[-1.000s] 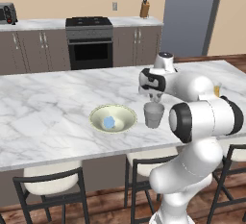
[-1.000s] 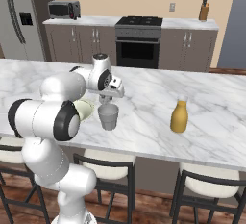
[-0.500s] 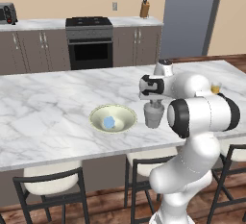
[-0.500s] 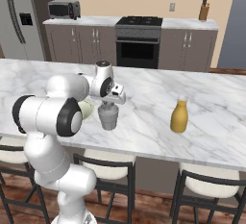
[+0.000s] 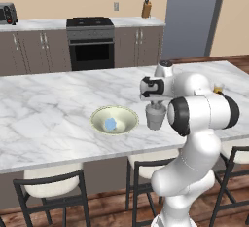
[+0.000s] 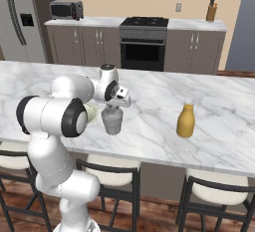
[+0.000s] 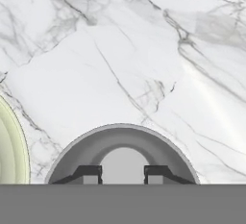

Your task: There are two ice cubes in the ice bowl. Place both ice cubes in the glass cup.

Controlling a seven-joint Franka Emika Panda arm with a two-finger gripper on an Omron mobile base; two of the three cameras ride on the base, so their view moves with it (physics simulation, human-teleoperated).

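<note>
Gripper (image 5: pixel 156 108): positioned directly over the glass cup at centre-right of the left base view, pointed downward; also seen at centre-left of the right base view (image 6: pixel 112 110).
Jaws: parted in the hand view, with the two dark fingertips (image 7: pixel 89 172) apart inside the cup's rim and nothing seen between them.
Glass cup (image 5: pixel 155 118): upright on the marble counter (image 5: pixel 48 109), just right of the ice bowl; its grey rim is seen at lower centre of the hand view (image 7: pixel 120 141).
Ice bowl (image 5: pixel 115 120): left of centre in the left base view; a cream-green rim edge is noted at the lower left of the hand view (image 7: pixel 10 151).
Ice cube (image 5: pixel 111 123): one pale-blue cube is seen lying in the bowl.
Second cube: whether it lies in the cup cannot be told.
Orange bottle (image 6: pixel 186 120): upright, right of centre in the right base view, well apart from the cup.
</note>
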